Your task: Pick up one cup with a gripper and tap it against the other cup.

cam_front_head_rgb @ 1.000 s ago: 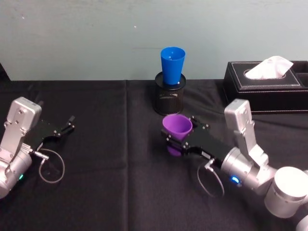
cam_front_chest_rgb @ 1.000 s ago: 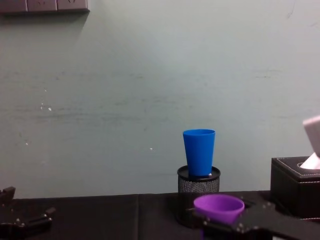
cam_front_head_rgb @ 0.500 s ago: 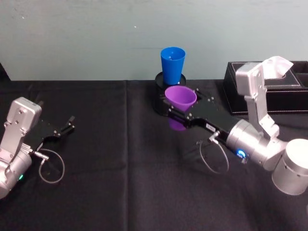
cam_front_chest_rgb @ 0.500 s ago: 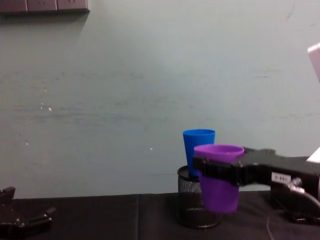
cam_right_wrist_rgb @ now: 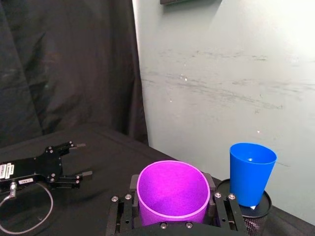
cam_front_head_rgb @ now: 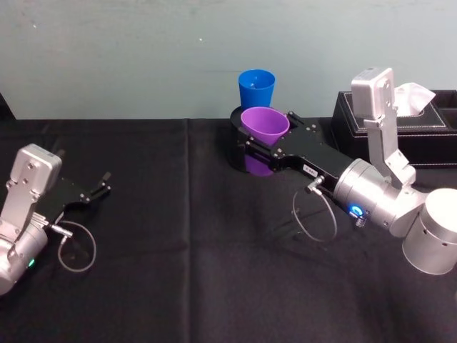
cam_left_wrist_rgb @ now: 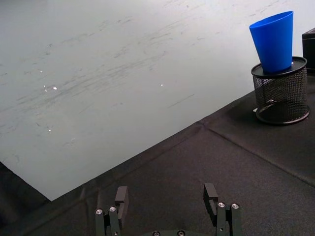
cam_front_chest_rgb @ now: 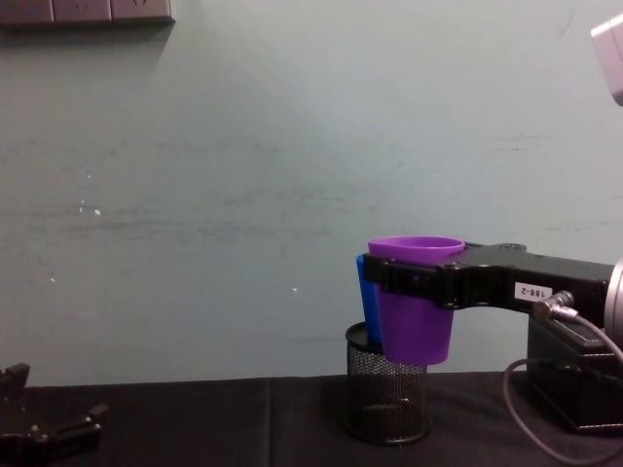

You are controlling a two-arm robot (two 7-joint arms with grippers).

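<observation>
The purple cup (cam_front_head_rgb: 264, 123) hangs upright in the air with my right gripper (cam_front_head_rgb: 268, 136) shut on it, one black finger (cam_right_wrist_rgb: 132, 186) on each side. The blue cup (cam_front_head_rgb: 256, 87) stands upright on a black mesh holder (cam_front_chest_rgb: 387, 401) at the back of the table, just behind the purple cup. In the chest view the purple cup (cam_front_chest_rgb: 414, 306) covers most of the blue cup (cam_front_chest_rgb: 365, 302). The right wrist view shows a small gap between the purple cup (cam_right_wrist_rgb: 171, 191) and the blue cup (cam_right_wrist_rgb: 251, 172). My left gripper (cam_front_head_rgb: 94, 191) hangs open above the cloth at the far left.
A black tissue box (cam_front_head_rgb: 428, 128) stands at the back right, close behind my right arm. A black cloth (cam_front_head_rgb: 178, 271) covers the table. A pale wall (cam_front_head_rgb: 143, 57) rises right behind the mesh holder. A loose cable loop (cam_front_head_rgb: 314, 218) hangs under the right wrist.
My right gripper has lifted the purple cup off the cloth and carried it up to just in front of the blue cup. The left arm has not moved.
</observation>
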